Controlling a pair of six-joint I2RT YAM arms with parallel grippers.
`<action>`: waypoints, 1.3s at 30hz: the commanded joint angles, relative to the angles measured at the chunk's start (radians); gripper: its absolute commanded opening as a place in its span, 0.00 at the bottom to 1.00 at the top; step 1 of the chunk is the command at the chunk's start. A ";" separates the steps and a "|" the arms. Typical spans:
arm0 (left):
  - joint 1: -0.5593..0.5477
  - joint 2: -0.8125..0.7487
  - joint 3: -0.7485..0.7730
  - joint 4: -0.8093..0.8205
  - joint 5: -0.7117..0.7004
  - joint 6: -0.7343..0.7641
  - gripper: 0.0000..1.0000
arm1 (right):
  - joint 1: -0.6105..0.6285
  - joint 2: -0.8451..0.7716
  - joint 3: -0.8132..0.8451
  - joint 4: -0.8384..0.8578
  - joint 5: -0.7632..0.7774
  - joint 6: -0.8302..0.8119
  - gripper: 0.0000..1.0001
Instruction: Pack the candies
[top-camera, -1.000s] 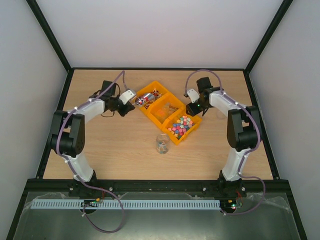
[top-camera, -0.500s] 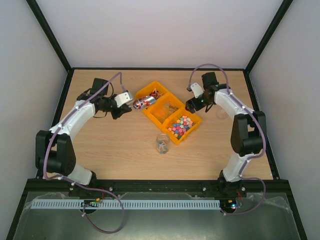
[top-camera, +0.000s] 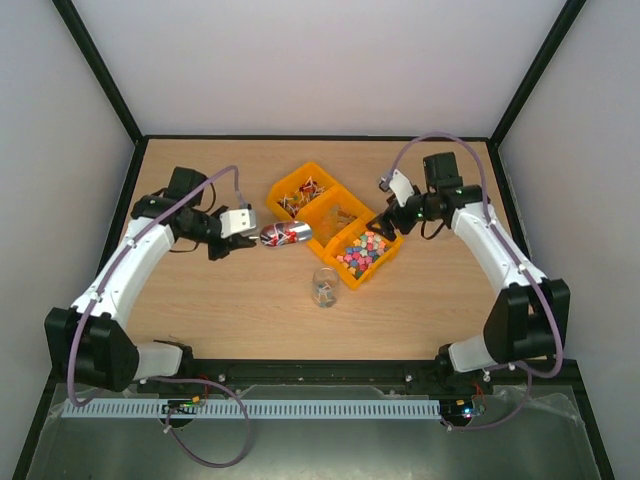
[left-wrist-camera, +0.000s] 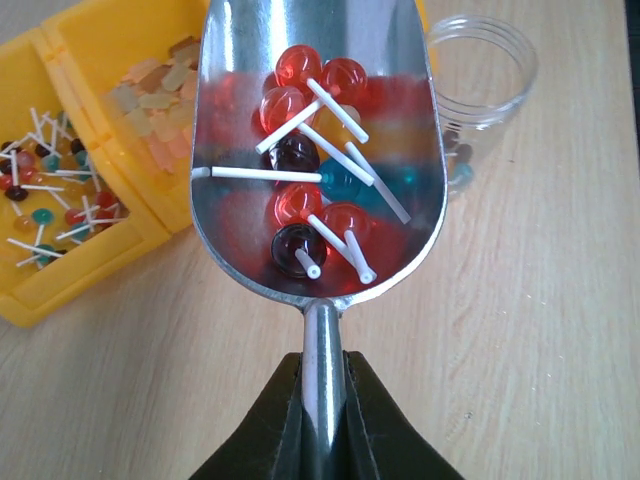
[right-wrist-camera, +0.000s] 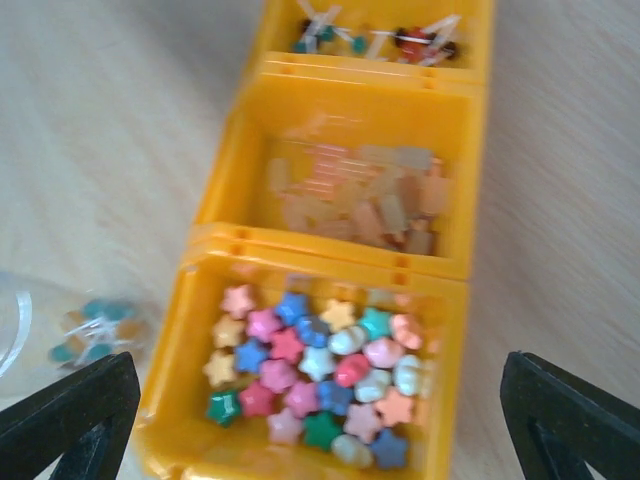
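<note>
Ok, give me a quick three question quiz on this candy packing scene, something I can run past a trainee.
1. What does the left gripper hold?
2. True or false: the right gripper is shut.
3. How many yellow bins stand in the row? A) two B) three C) five

Key
1. The scoop, loaded with lollipops.
2. False, it is open.
3. B
</note>
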 joint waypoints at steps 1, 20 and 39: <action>-0.031 -0.042 -0.018 -0.108 0.023 0.097 0.02 | 0.003 -0.084 -0.104 -0.034 -0.231 -0.099 0.99; -0.229 -0.054 -0.005 -0.167 -0.134 0.096 0.02 | 0.224 -0.212 -0.391 0.126 -0.264 -0.187 0.97; -0.319 0.040 0.119 -0.212 -0.248 -0.033 0.02 | 0.328 -0.155 -0.448 0.251 -0.184 -0.140 0.82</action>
